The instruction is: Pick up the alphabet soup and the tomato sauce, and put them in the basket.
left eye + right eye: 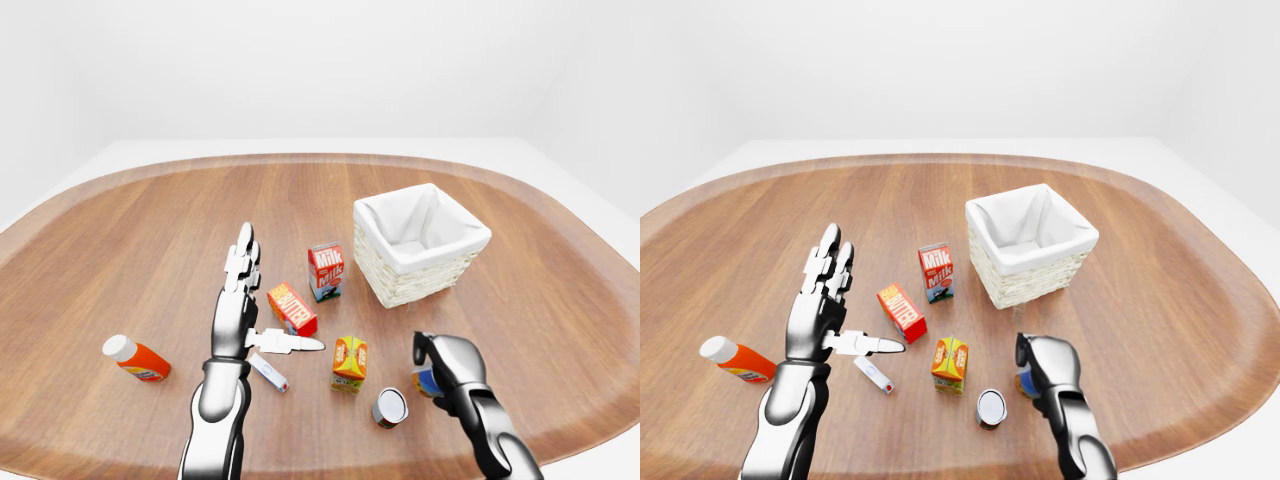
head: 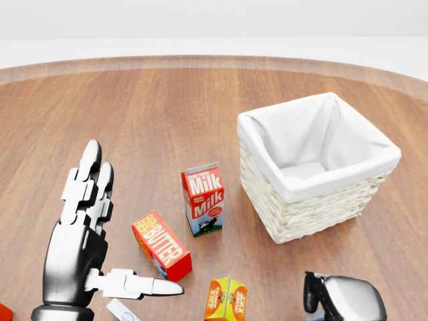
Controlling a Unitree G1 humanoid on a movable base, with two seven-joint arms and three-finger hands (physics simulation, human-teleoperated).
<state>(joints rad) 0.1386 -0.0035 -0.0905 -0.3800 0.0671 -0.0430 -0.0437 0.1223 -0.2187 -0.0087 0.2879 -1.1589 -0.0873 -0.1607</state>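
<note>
Alphabet soup can [image 1: 427, 381] sits gripped in the curled right hand [image 1: 447, 362]; left hand [image 1: 243, 312] spread flat, holding nothing.

Head view: set close, looking steeply down across the table [image 2: 167, 100], cropped to basket [image 2: 314, 200], milk carton [image 2: 202, 198] and butter box [image 2: 161, 245].
Left-eye and right-eye views: set higher and farther off, taking in the whole oval tabletop and white walls; they share nearly everything, slightly offset sideways.
</note>
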